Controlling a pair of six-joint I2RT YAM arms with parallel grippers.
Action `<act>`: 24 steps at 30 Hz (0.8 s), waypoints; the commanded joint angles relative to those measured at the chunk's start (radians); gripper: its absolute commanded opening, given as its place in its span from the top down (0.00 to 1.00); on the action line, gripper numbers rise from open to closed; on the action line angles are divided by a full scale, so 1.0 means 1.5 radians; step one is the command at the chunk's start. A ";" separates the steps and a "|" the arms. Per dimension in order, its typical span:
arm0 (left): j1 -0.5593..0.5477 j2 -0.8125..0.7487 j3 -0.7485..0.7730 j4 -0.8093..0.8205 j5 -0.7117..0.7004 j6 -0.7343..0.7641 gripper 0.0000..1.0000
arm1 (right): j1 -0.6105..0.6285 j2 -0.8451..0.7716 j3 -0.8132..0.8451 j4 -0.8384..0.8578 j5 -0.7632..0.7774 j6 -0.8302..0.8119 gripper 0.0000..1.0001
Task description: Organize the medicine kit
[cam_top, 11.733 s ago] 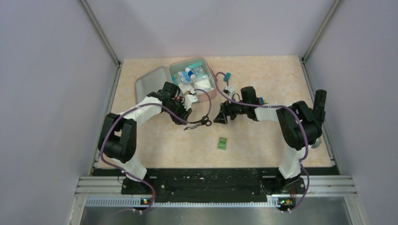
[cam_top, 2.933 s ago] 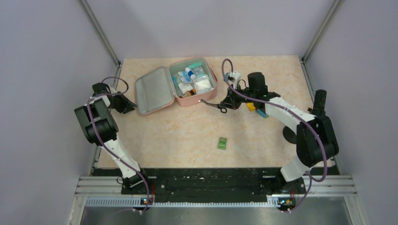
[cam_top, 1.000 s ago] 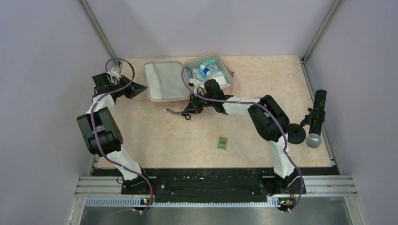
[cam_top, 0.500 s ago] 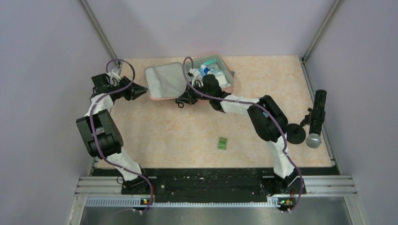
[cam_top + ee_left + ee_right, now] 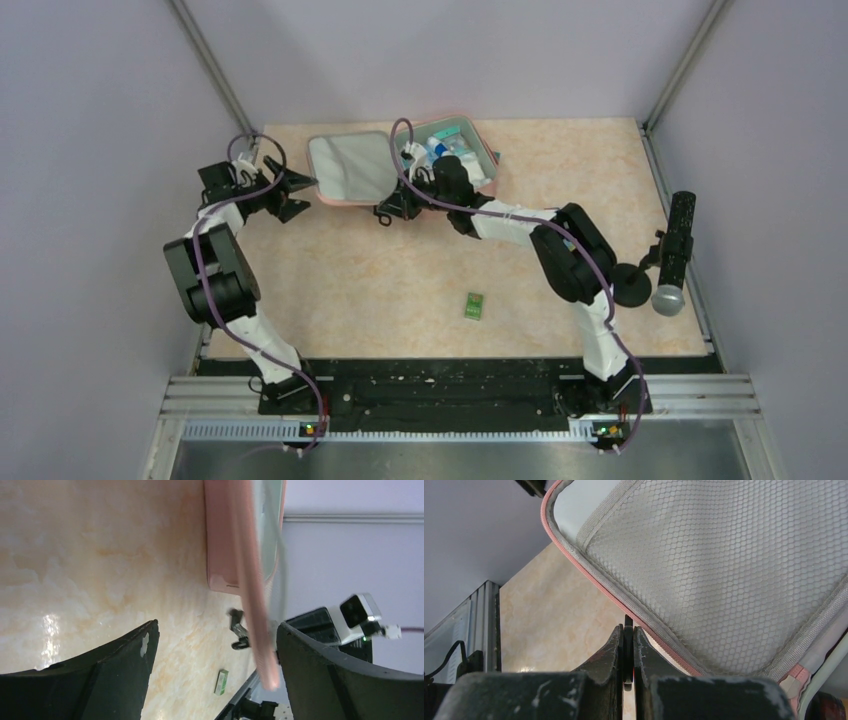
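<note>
The medicine kit (image 5: 352, 170), a pink zip case, lies open at the back of the table. Its mesh-lined lid (image 5: 734, 565) is on the left and its base (image 5: 487, 160), full of bottles and packets, on the right. My left gripper (image 5: 303, 197) is open at the lid's left edge. In the left wrist view that pink edge (image 5: 250, 595) shows blurred between the spread fingers (image 5: 216, 627) and nothing is held. My right gripper (image 5: 385, 212) is at the lid's front edge, shut (image 5: 627, 630) on the thin black handle of small scissors (image 5: 240, 635).
A small green box (image 5: 474, 305) lies on the table's near middle, also in the left wrist view (image 5: 222, 681). A black stand with a grey-tipped rod (image 5: 672, 255) is at the right edge. Metal rails frame the table.
My left gripper has opened and let go of the lid's left edge. My right gripper has carried the scissors from the table up to the lid's front edge.
</note>
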 commanded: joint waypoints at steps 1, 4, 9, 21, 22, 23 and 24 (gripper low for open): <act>-0.021 0.078 0.067 0.118 0.054 -0.070 0.10 | -0.007 -0.072 0.000 0.032 -0.008 -0.023 1.00; -0.047 0.095 0.116 0.139 0.070 -0.085 0.17 | -0.007 -0.080 -0.018 0.017 -0.022 -0.033 1.00; -0.097 0.095 0.131 0.243 0.100 -0.164 0.37 | -0.019 -0.114 -0.059 -0.035 -0.071 -0.089 1.00; -0.214 0.021 0.209 0.058 -0.057 -0.072 0.19 | -0.122 -0.377 -0.055 -0.523 -0.083 -0.254 1.00; -0.223 0.018 0.217 0.055 -0.074 -0.075 0.17 | -0.123 -0.388 -0.041 -0.540 -0.069 -0.249 1.00; -0.232 0.017 0.229 0.057 -0.083 -0.077 0.14 | -0.124 -0.399 -0.031 -0.547 -0.056 -0.246 1.00; -0.241 0.019 0.237 0.056 -0.090 -0.077 0.10 | -0.125 -0.407 -0.026 -0.546 -0.042 -0.243 1.00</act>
